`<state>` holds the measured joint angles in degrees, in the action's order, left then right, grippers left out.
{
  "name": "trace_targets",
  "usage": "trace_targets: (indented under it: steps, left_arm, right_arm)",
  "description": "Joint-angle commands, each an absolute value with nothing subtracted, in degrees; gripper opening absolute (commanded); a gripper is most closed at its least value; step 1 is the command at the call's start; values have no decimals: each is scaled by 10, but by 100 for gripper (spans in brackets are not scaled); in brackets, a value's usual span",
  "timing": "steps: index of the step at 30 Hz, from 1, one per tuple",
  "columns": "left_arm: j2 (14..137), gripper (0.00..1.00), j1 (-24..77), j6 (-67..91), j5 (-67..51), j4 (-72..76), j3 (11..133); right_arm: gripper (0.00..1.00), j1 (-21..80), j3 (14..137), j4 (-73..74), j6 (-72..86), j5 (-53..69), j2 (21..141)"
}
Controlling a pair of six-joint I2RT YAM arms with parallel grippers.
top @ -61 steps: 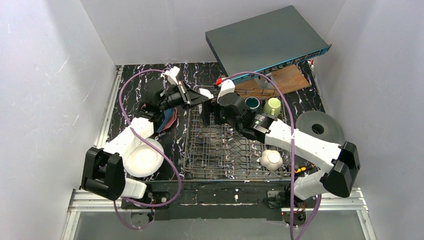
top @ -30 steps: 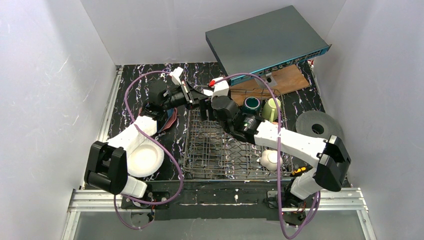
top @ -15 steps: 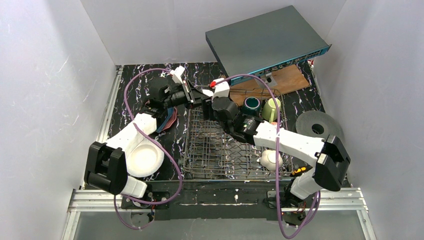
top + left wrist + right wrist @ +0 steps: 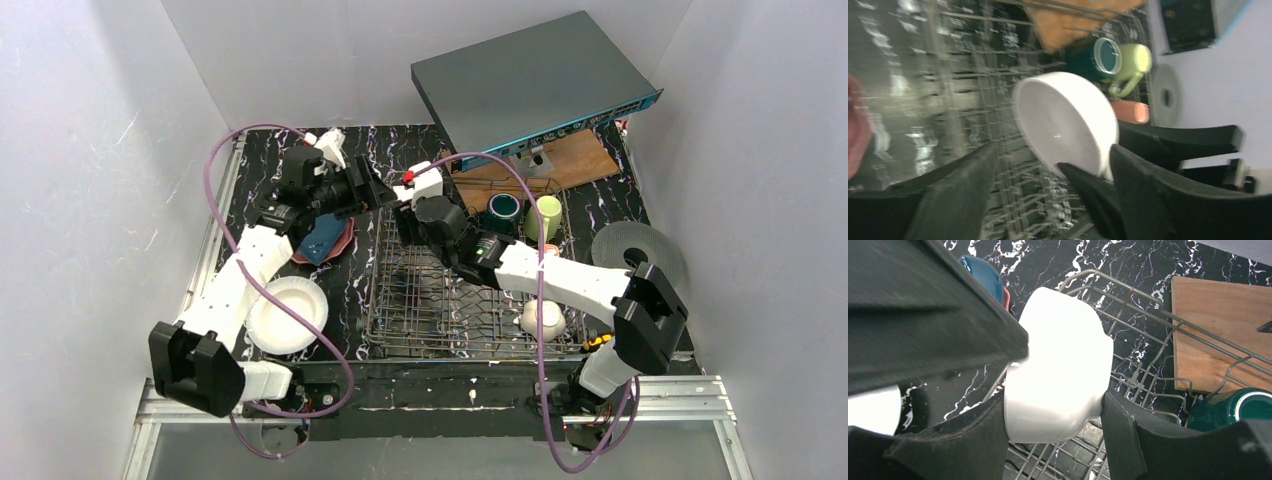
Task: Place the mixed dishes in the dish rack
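Right gripper (image 4: pixel 1053 407) grips white bowl (image 4: pixel 1060 355) above dish rack (image 4: pixel 450 310).

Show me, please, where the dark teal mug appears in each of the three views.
Top external: dark teal mug in the dish rack's far right corner, beside the light green mug.
Left wrist: upper right, just left of the green mug.
Right wrist: bottom right edge, right of the white bowl.
Shared landmark: the dish rack's wires around it.

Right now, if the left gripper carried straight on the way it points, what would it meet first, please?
Most likely the white bowl, dead ahead of the open left gripper and held by the right gripper above the dish rack; the gap to it is hard to judge.
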<state>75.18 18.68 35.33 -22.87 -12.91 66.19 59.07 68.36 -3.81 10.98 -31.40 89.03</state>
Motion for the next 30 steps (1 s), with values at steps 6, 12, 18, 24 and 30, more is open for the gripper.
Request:
trace_targets:
  steps: [6,12,18,24,30]
  left_arm:
    - [627,98,164,152,211,-258,696]
    - [640,98,152,177,267,-278,707]
    - [650,98,150,178,264,-277,707]
    - [647,98,148,172,246,-267,700]
    - [651,98,146,176,236,-267,700]
  right_arm:
    - [1,568,739,-66,-76,-265,975]
    - [1,545,791,-27,-214,-276,1045]
    - [1,517,787,-42,-255,-229,1063]
    - [1,500,801,-34,-272,-191,1084]
    - [1,497,797,-49,-288,-189,1100]
